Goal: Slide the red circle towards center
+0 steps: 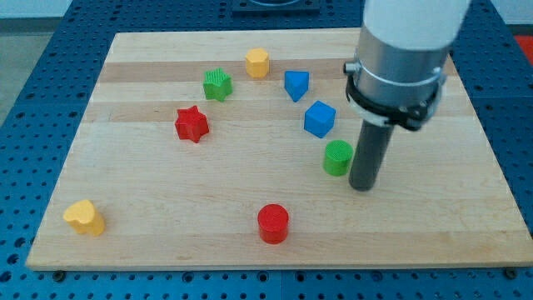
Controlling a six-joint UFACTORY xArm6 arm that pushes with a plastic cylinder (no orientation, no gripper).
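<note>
My tip (363, 187) rests on the wooden board (150, 217), just beside the green round block (337, 157) on its right, grasping nothing. The red circle (272, 223) sits near the board's bottom edge, well apart from the tip.

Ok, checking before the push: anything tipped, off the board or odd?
Nothing stands out. All blocks sit flat on the board. My tip stands just right of the green circle, well up and right of the red circle.

One camera looks down at a slant, fairly near, over the whole wooden board (250, 208)
</note>
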